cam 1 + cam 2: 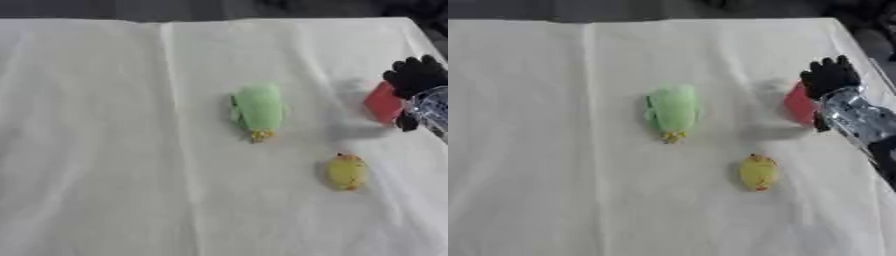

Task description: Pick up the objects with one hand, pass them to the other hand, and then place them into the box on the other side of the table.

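- Nearest the robot, toward the table's (pixel 87 200) right side, a small yellow object (pixel 346 171) lies alone on the white cloth (pixel 535 125). It is rounded, with a touch of orange at its near end, and nothing touches it.
- Further back, around the middle of the table, lies a pale green object (pixel 258 107). It is longer than the yellow one, with its length running near to far. A small yellow and orange bit shows at its near tip. It, too, lies free on the cloth, well apart from the yellow object.
- Near the right edge of the table, about level with the green one, is a red object (pixel 799 106). The right hand (pixel 829 76) is on it from the right side: black fingers curl over its top and right face, and what looks like the thumb shows dark below it. A shadow falls on the cloth just left of the red piece; I cannot tell whether it rests on the cloth or is raised off it.
- The silver wrist (pixel 857 117) behind that hand runs off toward the right edge of the table.
- The cloth shows long creases running near to far, and covers the table up to its far edge, where a dark background begins.
- The left hand shows in neither view.
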